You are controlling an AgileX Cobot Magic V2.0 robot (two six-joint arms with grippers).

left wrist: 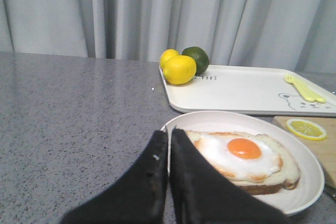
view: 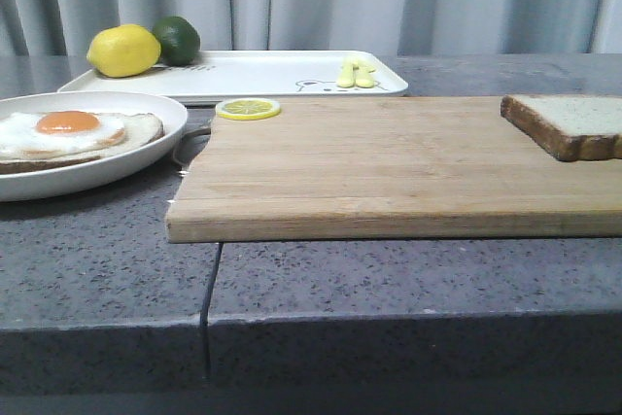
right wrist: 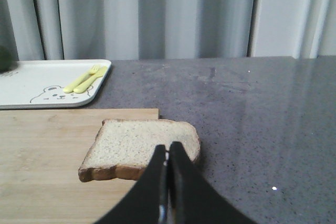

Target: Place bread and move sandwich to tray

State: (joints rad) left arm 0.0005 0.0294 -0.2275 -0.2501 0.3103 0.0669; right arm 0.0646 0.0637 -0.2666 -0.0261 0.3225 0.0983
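1. Resting on the far right end of the wooden board (view: 389, 167), the bread (view: 569, 123) lies flat with its dark crust facing forward.
2. Sitting at the left of the table (view: 107, 279), the sandwich (view: 73, 135) is an egg-topped slice on the round white plate (view: 146, 157), touching nothing else.
3. Behind both lies the tray (view: 262, 75), holding a lemon (view: 123, 50) and a lime (view: 177, 38) at its left end and yellow cutlery (view: 356, 73) by the bear drawing.
4. A lemon slice (view: 248, 108) lies on the board's back left corner.
5. In its wrist view the left gripper (left wrist: 169, 135) is clenched on nothing, just beside the plate's rim.
6. The right gripper (right wrist: 167, 153) is likewise clenched and empty, its tips over the bread's near edge.
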